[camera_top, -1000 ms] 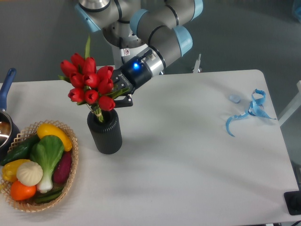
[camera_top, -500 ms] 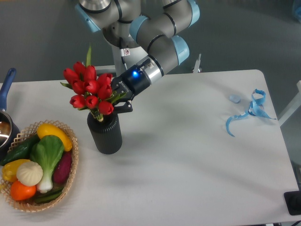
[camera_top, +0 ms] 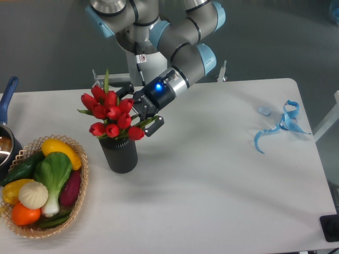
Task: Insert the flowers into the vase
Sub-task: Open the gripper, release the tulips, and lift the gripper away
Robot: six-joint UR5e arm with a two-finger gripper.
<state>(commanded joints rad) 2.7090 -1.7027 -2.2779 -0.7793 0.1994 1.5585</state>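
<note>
The flowers (camera_top: 111,114), a bunch of red tulips, stand with their stems down in the black ribbed vase (camera_top: 118,153) at the table's left. The lowest buds rest at the vase mouth and the bunch leans a little to the left. My gripper (camera_top: 139,107) is just right of the buds, above the vase's right rim. Its jaws stand spread apart, one finger (camera_top: 125,89) behind the bunch and one (camera_top: 154,124) in front. The stems are hidden inside the vase.
A wicker basket (camera_top: 79,196) with colourful vegetables sits left of the vase at the front. A pot with a blue handle (camera_top: 8,95) is at the left edge. A blue ribbon (camera_top: 280,125) lies at the far right.
The flowers moved right and sank lower into the vase. The gripper's fingers have spread apart from the bunch.
</note>
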